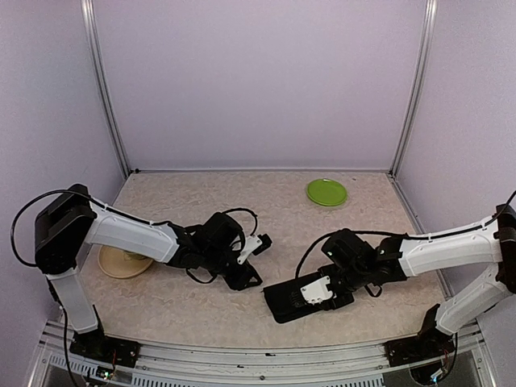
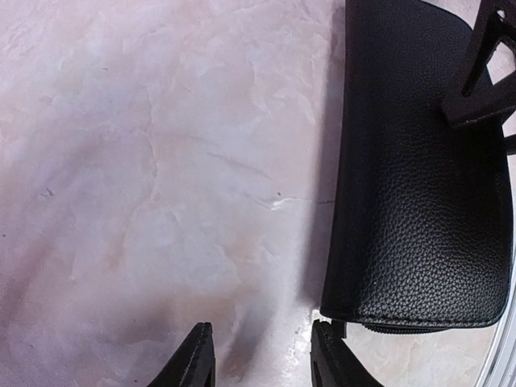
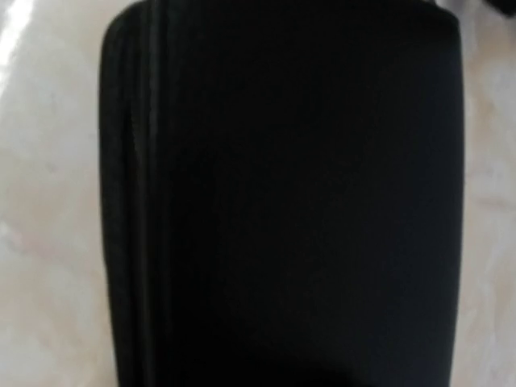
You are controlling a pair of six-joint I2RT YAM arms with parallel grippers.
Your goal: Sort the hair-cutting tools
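No hair-cutting tools show in any view. A flat black case (image 1: pixel 282 304) lies on the table at the front centre. My left gripper (image 1: pixel 248 279) hovers low just left of it, open with only bare table between its fingers (image 2: pixel 196 359). In the left wrist view the case (image 2: pixel 419 201) fills the right side, its near corner right beside my right-hand fingertip. My right gripper (image 1: pixel 318 290) sits over the case's right half. The right wrist view is filled by the dark case (image 3: pixel 282 201), my own fingers do not show there, and whether they are open or shut is unclear.
A small green plate (image 1: pixel 326 192) sits at the back right. A tan plate (image 1: pixel 117 263) lies at the left, partly under my left arm. Lilac walls close the table on three sides. A finger of the right gripper (image 2: pixel 484 72) shows above the case.
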